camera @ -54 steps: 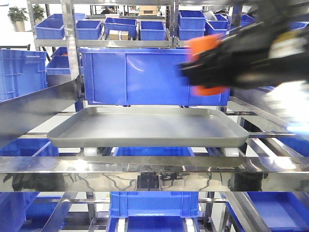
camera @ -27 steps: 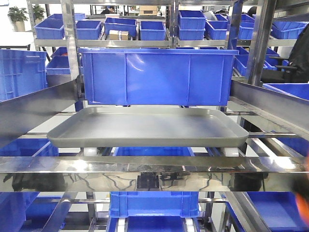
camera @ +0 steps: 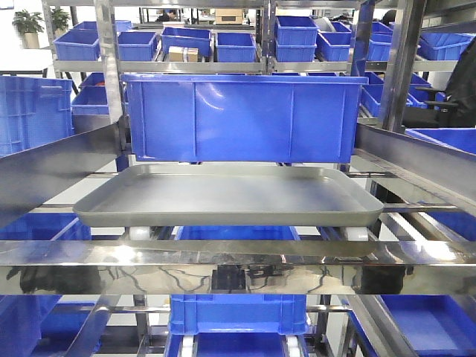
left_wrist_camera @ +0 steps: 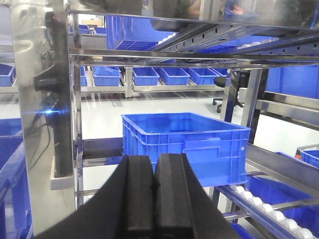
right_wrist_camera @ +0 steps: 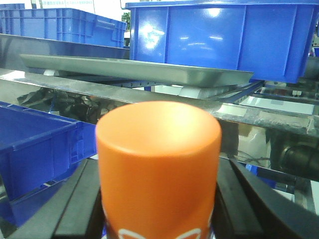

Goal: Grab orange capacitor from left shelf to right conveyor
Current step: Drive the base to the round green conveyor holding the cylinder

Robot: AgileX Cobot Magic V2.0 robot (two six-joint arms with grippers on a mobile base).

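The orange capacitor (right_wrist_camera: 158, 169) fills the middle of the right wrist view, with my right gripper (right_wrist_camera: 158, 209) shut on it, one black finger on each side. Behind it stands the left shelf (right_wrist_camera: 149, 97) with its shallow grey tray (right_wrist_camera: 134, 69). In the front view that steel shelf (camera: 238, 264) and its tray (camera: 223, 197) hold nothing, and neither arm shows there. My left gripper (left_wrist_camera: 155, 184) is shut with its black fingers pressed together and nothing between them. The right conveyor is out of view.
A big blue bin (camera: 238, 117) sits just behind the tray, with more blue bins (camera: 186, 41) on racks beyond. Steel uprights (camera: 111, 67) flank the tray. In the left wrist view a blue crate (left_wrist_camera: 187, 142) rests on a roller rail (left_wrist_camera: 269, 211).
One second ago the right arm crossed the upper right of the front view holding the orange capacitor. It has since swept down and right, out of that view.
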